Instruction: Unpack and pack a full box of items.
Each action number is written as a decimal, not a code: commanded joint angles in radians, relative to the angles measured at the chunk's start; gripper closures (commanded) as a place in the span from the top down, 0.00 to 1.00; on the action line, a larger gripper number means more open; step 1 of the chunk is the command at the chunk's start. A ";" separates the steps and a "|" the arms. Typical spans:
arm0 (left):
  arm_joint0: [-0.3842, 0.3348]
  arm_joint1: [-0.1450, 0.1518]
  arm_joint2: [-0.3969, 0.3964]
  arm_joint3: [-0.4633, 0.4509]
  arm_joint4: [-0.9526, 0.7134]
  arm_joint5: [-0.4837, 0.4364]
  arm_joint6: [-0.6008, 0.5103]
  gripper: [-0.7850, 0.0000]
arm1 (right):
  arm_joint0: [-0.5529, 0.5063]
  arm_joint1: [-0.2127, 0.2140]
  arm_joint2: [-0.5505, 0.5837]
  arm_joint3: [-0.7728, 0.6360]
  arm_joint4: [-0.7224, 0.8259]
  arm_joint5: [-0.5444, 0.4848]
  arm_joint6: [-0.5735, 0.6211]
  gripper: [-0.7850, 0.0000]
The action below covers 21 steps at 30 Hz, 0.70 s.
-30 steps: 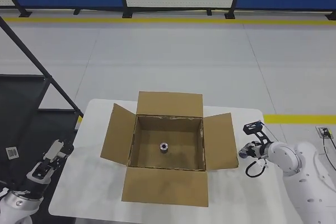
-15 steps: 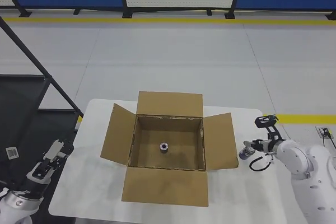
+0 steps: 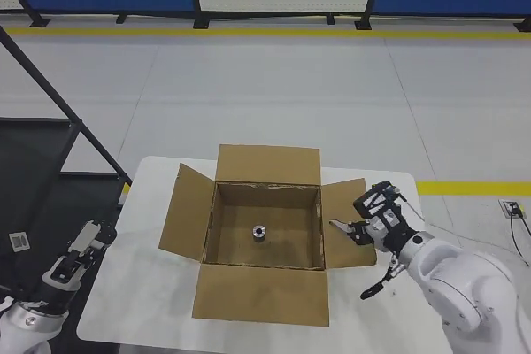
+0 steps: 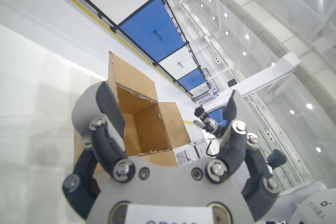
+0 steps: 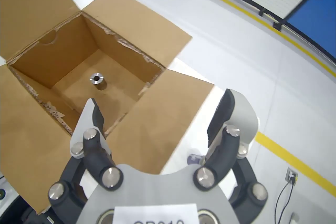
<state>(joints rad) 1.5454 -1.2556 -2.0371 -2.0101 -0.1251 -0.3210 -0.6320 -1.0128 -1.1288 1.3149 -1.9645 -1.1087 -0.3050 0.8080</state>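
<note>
White bench [image 3: 150,283], pale hall floor around it, blue and white panels along the far wall.

Item one: brown cardboard box [image 3: 267,165], centred on the bench, all four flaps folded outward.

Item two: small silver metal cylinder [image 3: 258,233] with a bore through it. It stands upright near the middle of the box floor and touches no wall. I count nothing else inside.

Item three: right gripper [image 5: 160,101], fingers spread apart and holding nothing, above the box's right-hand flap and angled toward the opening.

Item four: left gripper [image 4: 168,91], likewise spread and empty, off the bench's left edge, well apart from the box.

Relation I steer by: the cylinder lies to the left of my right gripper and lower, down past the right wall, with its long axis vertical. The right arm is clearly nearer. I judge a pick calls for carrying over that wall, then descending with the fingers straddling the upright sides.
</note>
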 commanded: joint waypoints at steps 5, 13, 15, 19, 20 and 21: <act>0.000 0.000 0.000 0.000 0.000 0.000 0.000 1.00 | 0.362 -0.073 -0.360 0.349 0.083 -0.025 0.101 1.00; 0.000 0.000 0.000 0.000 0.000 0.000 0.000 1.00 | 0.669 -0.238 -0.698 0.876 0.244 -0.045 0.049 1.00; 0.000 0.000 0.000 0.000 0.000 0.000 0.000 1.00 | 0.707 -0.285 -0.756 0.987 0.282 -0.051 0.019 1.00; 0.000 0.000 0.000 0.000 0.000 0.000 0.000 1.00 | 0.756 -0.368 -0.831 1.174 0.336 -0.085 -0.041 1.00; 0.000 0.000 0.000 0.000 0.000 0.000 0.000 1.00 | 0.766 -0.386 -0.844 1.210 0.340 -0.086 -0.053 1.00; 0.000 0.000 0.000 0.000 0.000 0.000 0.000 1.00 | 0.770 -0.403 -0.855 1.243 0.352 -0.097 -0.068 1.00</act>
<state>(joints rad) 1.5454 -1.2556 -2.0371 -2.0101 -0.1251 -0.3210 -0.6320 -0.2463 -1.5186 0.4677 -0.7544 -0.7635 -0.3959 0.7500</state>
